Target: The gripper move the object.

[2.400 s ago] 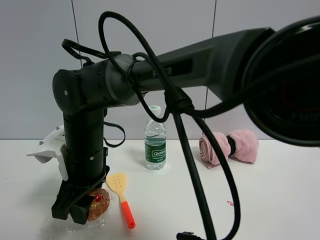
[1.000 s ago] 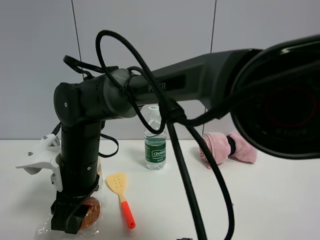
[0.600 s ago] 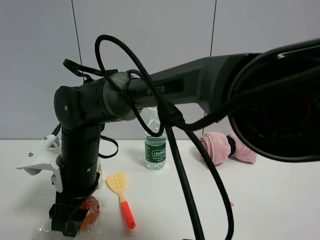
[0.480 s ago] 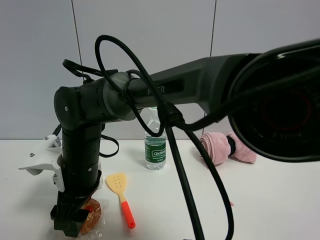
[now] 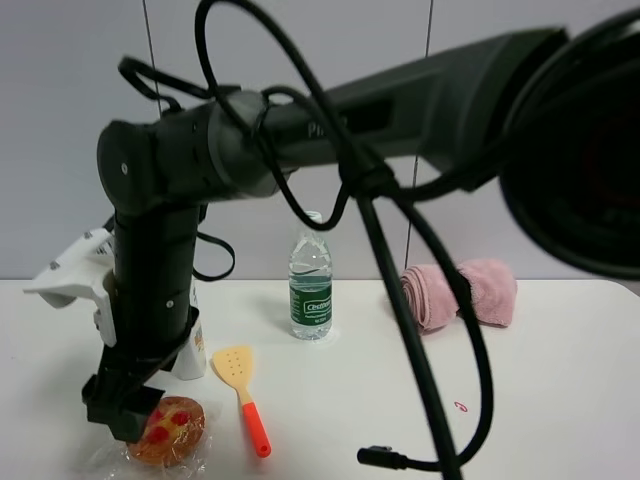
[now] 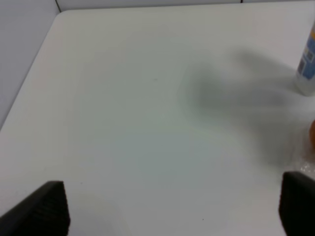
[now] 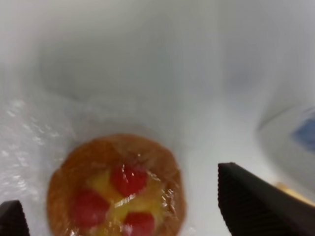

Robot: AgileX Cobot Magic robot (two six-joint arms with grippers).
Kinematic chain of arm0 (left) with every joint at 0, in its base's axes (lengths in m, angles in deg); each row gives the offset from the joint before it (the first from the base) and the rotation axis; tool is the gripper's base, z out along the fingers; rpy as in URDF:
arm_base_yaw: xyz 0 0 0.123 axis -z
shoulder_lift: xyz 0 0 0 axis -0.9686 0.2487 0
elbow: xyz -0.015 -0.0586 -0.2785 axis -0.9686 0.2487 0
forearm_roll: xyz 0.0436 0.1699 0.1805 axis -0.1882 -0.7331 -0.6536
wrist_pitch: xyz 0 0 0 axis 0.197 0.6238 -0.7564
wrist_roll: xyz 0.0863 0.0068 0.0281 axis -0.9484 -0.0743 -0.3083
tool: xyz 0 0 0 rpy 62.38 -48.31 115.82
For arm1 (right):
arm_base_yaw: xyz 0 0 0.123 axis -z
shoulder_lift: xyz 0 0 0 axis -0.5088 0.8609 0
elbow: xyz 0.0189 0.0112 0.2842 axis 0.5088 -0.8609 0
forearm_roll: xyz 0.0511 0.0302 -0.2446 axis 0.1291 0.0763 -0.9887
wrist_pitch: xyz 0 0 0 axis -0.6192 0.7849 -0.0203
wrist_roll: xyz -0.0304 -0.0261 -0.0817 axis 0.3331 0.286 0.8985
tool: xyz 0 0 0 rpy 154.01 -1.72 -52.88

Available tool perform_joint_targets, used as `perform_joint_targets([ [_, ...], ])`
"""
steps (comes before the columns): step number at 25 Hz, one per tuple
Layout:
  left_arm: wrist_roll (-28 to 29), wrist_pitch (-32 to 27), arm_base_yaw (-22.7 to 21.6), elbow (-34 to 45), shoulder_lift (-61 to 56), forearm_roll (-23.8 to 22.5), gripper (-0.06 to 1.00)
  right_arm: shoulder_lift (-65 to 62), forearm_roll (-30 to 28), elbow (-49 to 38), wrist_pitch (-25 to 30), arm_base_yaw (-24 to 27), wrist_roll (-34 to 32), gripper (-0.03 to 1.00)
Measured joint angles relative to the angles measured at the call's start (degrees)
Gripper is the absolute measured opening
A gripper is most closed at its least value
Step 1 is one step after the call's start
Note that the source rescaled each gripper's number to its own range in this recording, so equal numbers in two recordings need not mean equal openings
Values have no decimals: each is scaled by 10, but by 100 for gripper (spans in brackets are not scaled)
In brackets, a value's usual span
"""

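Note:
The pastry (image 5: 168, 432), golden-brown with red spots in crinkly clear plastic, lies on the white table at the front left. My right gripper (image 5: 118, 408) ends the thick black arm that reaches across from the right. It hangs just above and to the left of the pastry, apart from it. In the right wrist view the pastry (image 7: 117, 191) lies below, between the wide-open fingers of the right gripper (image 7: 133, 211). My left gripper (image 6: 172, 211) is open and empty over bare table. The left wrist view shows only an orange sliver of the pastry (image 6: 312, 132) at its edge.
A yellow spatula with an orange handle (image 5: 243, 392) lies right of the pastry. A water bottle (image 5: 311, 290) stands behind it. A rolled pink towel (image 5: 460, 292) lies at the back right. Black cables loop down to the table (image 5: 380, 458).
My right gripper was down around the pastry, sliding it left. It has now let go and risen, and the pastry lies uncovered on the table.

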Motion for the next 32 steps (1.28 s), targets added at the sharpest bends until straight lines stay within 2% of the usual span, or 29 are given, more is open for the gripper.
perform_joint_targets([
  [5, 0, 0, 0, 0, 0, 0, 100, -76, 1, 0, 28, -3, -21, 51],
  [10, 0, 0, 0, 0, 0, 0, 100, -153, -9, 0, 90, -3, -41, 51],
  [13, 0, 0, 0, 0, 0, 0, 100, -199, -43, 0, 94, -3, -61, 51],
  [19, 0, 0, 0, 0, 0, 0, 100, -273, -149, 0, 95, -2, -114, 51],
  [24, 0, 0, 0, 0, 0, 0, 100, -326, -160, -3, 95, 25, -137, 51],
  [27, 0, 0, 0, 0, 0, 0, 100, -370, -160, -51, 95, 34, -140, 51],
  [29, 0, 0, 0, 0, 0, 0, 100, -404, -158, -127, 84, 37, -144, 51],
  [32, 0, 0, 0, 0, 0, 0, 100, -463, -154, -274, 9, 48, -151, 51],
])
